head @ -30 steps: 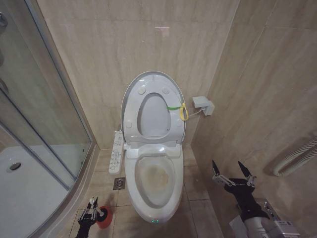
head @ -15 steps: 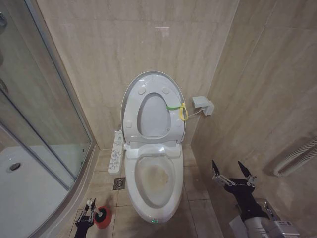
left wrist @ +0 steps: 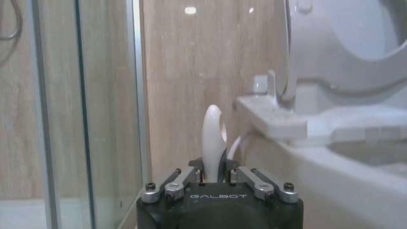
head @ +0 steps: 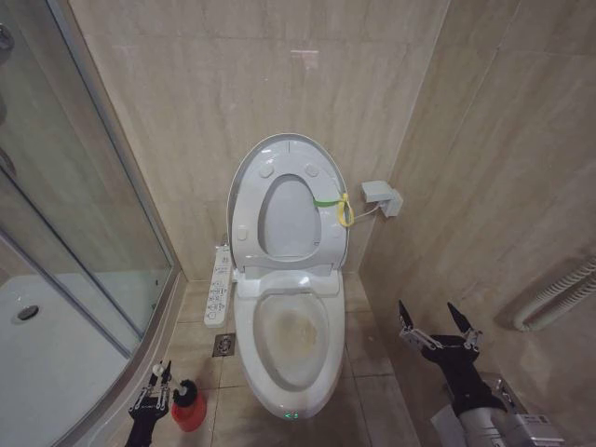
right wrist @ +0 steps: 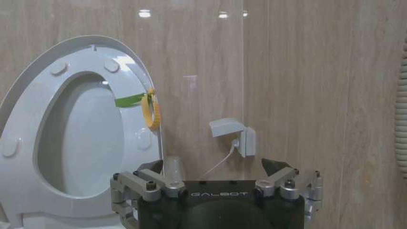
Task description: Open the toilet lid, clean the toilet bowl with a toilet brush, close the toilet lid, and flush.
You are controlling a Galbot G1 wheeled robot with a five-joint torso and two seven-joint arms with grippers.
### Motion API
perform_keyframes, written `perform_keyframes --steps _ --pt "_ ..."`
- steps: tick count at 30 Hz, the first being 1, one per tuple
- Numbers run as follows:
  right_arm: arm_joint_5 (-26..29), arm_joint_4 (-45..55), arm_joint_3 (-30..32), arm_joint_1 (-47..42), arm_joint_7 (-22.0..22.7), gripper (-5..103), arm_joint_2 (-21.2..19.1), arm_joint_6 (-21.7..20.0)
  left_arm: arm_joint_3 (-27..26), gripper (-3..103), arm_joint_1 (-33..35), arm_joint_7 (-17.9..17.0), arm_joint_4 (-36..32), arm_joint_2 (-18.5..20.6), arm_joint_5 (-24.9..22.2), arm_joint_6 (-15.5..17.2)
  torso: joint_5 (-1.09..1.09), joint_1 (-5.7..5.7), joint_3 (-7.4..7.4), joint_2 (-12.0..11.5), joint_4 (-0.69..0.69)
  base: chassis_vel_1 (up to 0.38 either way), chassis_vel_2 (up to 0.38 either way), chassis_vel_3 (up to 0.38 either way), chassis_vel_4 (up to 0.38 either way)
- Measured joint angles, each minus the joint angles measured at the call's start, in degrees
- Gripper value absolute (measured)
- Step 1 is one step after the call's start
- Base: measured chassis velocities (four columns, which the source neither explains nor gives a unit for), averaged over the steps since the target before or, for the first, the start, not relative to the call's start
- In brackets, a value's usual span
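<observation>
The toilet lid (head: 289, 149) stands raised against the back wall with the ring seat up against it, also seen in the right wrist view (right wrist: 38, 95). Below lies the toilet bowl (head: 291, 337), stained yellowish-brown inside. At the lower left my left gripper (head: 154, 389) is beside the red cup holder (head: 190, 416), where the black head of the toilet brush (head: 183, 391) shows. In the left wrist view the brush's white handle (left wrist: 213, 129) rises from between the closed fingers of the left gripper (left wrist: 213, 174). My right gripper (head: 438, 324) hangs open to the right of the bowl, holding nothing.
A glass shower screen (head: 84, 233) and white shower tray (head: 47, 363) fill the left side. A control panel (head: 220, 284) hangs beside the bowl above a floor drain (head: 223, 345). A wall box (head: 382, 194) and a ribbed hose (head: 559, 293) are on the right wall.
My left gripper has shifted left and up, away from above the red cup, which now shows more fully with the black brush head. The right arm has not moved.
</observation>
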Motion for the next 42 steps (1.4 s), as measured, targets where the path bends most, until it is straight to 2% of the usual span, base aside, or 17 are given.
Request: perform_keyframes --steps 1,2,6,7,13,15,19,20,28,34,36,39,42 --pt "0.00 0.00 0.00 0.00 0.00 100 0.00 0.00 -0.03 21 2.08 -0.58 -3.30 -0.20 -0.28 0.92 -0.01 0.00 0.00 0.00 0.01 0.000 0.000 0.000 0.000" --pt "0.00 0.00 0.00 0.00 0.00 100 0.00 0.00 -0.03 21 2.08 -0.58 -3.30 -0.20 -0.28 0.92 -0.01 0.00 0.00 0.00 0.01 0.000 0.000 0.000 0.000" --pt "0.00 0.00 0.00 0.00 0.00 100 0.00 0.00 -0.28 21 11.06 -2.06 -14.96 -1.44 -0.59 2.74 0.00 -0.02 0.00 0.00 0.02 0.000 0.000 0.000 0.000" --pt "0.00 0.00 0.00 0.00 0.00 100 0.00 0.00 -0.28 21 11.06 -2.06 -14.96 -1.44 -0.59 2.74 0.00 -0.02 0.00 0.00 0.02 0.000 0.000 0.000 0.000" --pt "0.00 0.00 0.00 0.00 0.00 100 0.00 0.00 0.58 21 20.80 -3.03 -28.59 -3.70 1.24 2.33 0.00 -0.02 0.00 0.01 0.01 0.000 0.000 0.000 0.000" --pt "0.00 0.00 0.00 0.00 0.00 100 0.00 0.00 0.65 21 21.98 -3.10 -30.59 -3.79 1.56 2.19 0.00 -0.02 0.00 0.01 0.01 0.000 0.000 0.000 0.000" --pt "0.00 0.00 0.00 0.00 0.00 100 0.00 0.00 1.44 21 28.45 -3.52 -40.61 -3.68 2.40 2.94 0.00 -0.01 0.00 0.01 0.00 0.000 0.000 0.000 0.000" --pt "0.00 0.00 0.00 0.00 0.00 100 0.00 0.00 1.44 21 28.45 -3.52 -40.61 -3.68 2.40 2.94 0.00 -0.01 0.00 0.01 0.00 0.000 0.000 0.000 0.000" --pt "0.00 0.00 0.00 0.00 0.01 100 0.00 0.00 3.08 21 34.72 -1.76 -54.99 -2.23 3.60 8.01 0.00 -0.01 0.00 0.01 0.00 0.000 0.000 0.000 0.000" --pt "0.00 0.00 0.00 0.00 0.00 100 0.00 0.00 2.32 21 35.05 -0.03 -60.08 -0.73 2.48 11.22 0.01 0.00 0.00 0.00 0.00 0.000 0.000 0.000 0.000" --pt "0.00 0.00 0.00 0.00 0.00 100 0.00 0.00 2.11 21 34.65 0.29 -60.30 -0.17 1.85 12.02 0.00 0.00 0.00 0.00 0.02 0.000 0.000 0.000 0.000" --pt "0.00 0.00 0.00 0.00 0.00 100 0.00 0.00 1.56 21 31.79 3.00 -59.22 2.74 -1.48 14.01 -0.01 0.00 0.00 0.00 0.00 0.000 0.000 0.000 0.000" --pt "0.00 0.00 0.00 0.00 0.00 100 0.01 0.00 1.42 21 29.35 4.74 -57.66 4.54 -3.33 14.44 -0.02 0.00 0.00 0.00 0.00 0.000 0.000 0.000 0.000"
